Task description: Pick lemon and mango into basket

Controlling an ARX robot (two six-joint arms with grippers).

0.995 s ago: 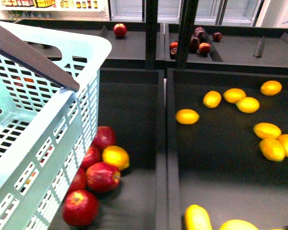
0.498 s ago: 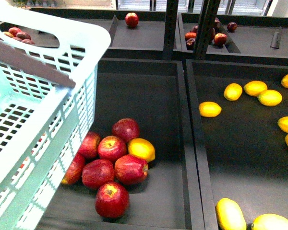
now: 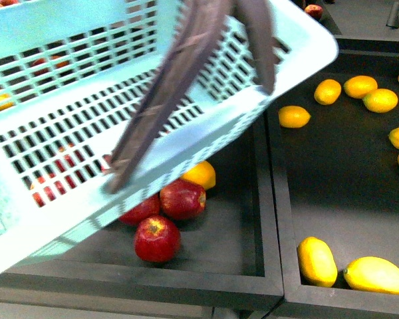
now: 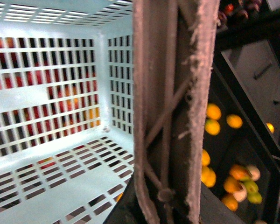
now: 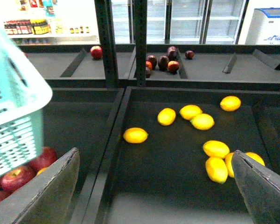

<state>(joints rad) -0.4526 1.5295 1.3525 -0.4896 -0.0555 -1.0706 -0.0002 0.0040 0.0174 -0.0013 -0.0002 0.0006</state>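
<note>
The basket (image 3: 66, 30) common to all views

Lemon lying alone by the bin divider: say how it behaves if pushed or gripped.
The lemon is a rounded oval lying free on flat bin floor, so it probably rolls if nudged. Its smooth skin may slip when squeezed.

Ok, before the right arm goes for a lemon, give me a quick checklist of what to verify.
1. Right gripper open and empty: ok.
2. Lemon lying apart from other fruit: ok.
3. Mango in sight: ok, front view only.
4. Basket level: not ok, tilted.
5. Basket free of fruit inside: ok, per left wrist view.
6. Hold on basket handles: ok, fingers visible in left wrist view.
</note>
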